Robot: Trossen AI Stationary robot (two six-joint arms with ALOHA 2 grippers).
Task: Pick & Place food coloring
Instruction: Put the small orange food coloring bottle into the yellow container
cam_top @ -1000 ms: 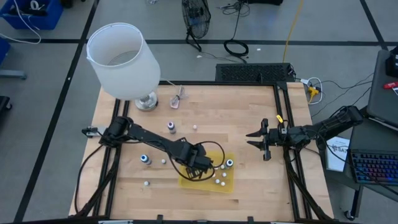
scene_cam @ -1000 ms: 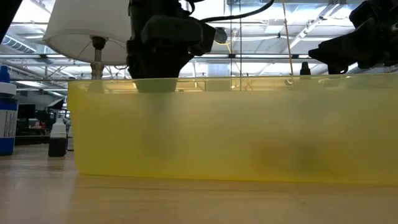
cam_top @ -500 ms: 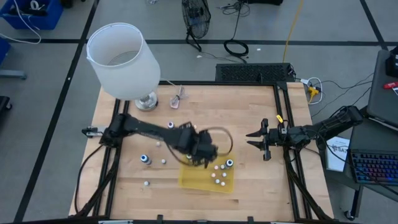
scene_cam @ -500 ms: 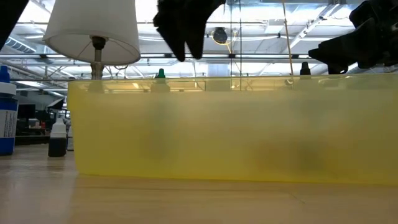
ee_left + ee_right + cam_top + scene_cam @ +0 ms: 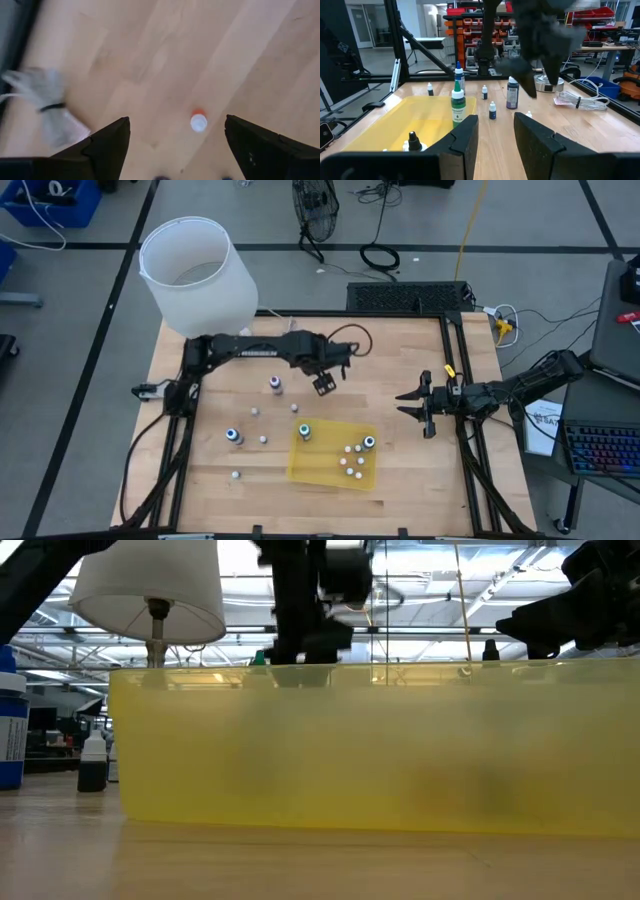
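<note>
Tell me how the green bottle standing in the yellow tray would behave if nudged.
The green bottle stands tall and narrow in the yellow tray, so a nudge near its cap would probably tip it. Its round body would likely roll once down. The left gripper hovers open beyond the tray; the right gripper waits open off to the right.

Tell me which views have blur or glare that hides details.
Low view: the yellow tray fills the frame, out of focus, with bright ceiling lights behind. Left wrist view: motion blur smears the clear wrapped object. Right wrist view: the left tool is blurred.
</note>
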